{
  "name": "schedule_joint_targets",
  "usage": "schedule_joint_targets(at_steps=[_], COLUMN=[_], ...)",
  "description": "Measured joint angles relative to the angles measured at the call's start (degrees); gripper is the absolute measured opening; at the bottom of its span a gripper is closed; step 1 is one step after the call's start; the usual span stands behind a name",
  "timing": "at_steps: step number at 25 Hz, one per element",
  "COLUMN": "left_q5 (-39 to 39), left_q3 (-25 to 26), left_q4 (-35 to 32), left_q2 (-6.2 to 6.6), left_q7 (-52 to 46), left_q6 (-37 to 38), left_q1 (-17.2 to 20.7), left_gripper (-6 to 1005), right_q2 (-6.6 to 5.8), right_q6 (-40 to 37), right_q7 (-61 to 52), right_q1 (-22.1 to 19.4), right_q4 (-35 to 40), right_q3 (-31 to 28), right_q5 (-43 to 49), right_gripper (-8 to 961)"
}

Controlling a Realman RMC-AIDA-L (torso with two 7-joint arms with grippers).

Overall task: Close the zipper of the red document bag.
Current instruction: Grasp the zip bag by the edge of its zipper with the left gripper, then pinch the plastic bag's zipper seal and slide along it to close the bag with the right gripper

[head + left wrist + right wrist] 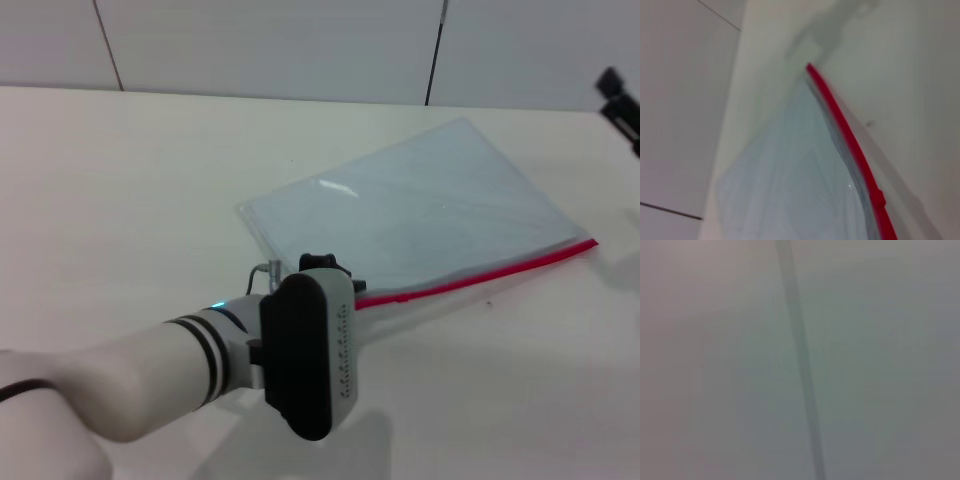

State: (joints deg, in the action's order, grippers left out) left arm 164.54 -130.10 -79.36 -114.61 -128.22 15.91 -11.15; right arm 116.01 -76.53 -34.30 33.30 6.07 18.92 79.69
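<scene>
The red document bag (430,210) lies on the white table with its near left corner raised, a clear pouch with pale blue sheets inside. Its zipper (480,272) is a thin red strip along the long edge nearest me. My left gripper (322,266) is at the left end of that strip, at the bag's near left corner, mostly hidden behind the black wrist housing. The left wrist view looks along the zipper (850,145) and the bag (790,185), and shows a small bump on the strip close to the camera. My right gripper (620,105) shows only partly at the far right edge, away from the bag.
The white table (130,190) extends to the left of the bag and in front of it. A pale panelled wall (270,45) with dark seams rises behind the table. The right wrist view shows only a grey surface crossed by a dark line (800,360).
</scene>
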Motion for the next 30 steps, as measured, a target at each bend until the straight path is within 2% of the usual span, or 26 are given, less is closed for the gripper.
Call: schedule_joint_targets(at_steps=[4, 12, 20, 26, 30], left_q5=[0.0, -0.4, -0.6, -0.6, -0.7], left_q3=[1.0, 1.3, 1.6, 2.1, 2.1], left_q4=[0.2, 0.2, 0.0, -0.1, -0.5], left_q2=[-0.18, 0.09, 0.18, 0.05, 0.08], left_q7=[3.5, 5.7, 5.9, 5.9, 5.9], left_q6=[-6.6, -14.0, -15.8, -15.8, -15.8], left_q1=[3.1, 6.2, 7.1, 7.4, 7.5], left_gripper=[46, 54, 61, 67, 71], right_q2=[0.0, 0.48, 0.53, 0.53, 0.52], right_q6=[-3.9, -4.0, -1.2, 3.6, 3.2], right_q7=[6.4, 32.6, 64.4, 74.2, 79.7], right_q1=[0.6, 2.1, 2.3, 3.5, 3.6], right_q4=[2.9, 2.3, -10.1, -17.0, -19.7], right_q3=[3.2, 5.9, 4.4, 3.0, 2.7], right_q5=[8.8, 23.6, 23.4, 22.8, 22.8], right_gripper=[770, 766, 763, 761, 761])
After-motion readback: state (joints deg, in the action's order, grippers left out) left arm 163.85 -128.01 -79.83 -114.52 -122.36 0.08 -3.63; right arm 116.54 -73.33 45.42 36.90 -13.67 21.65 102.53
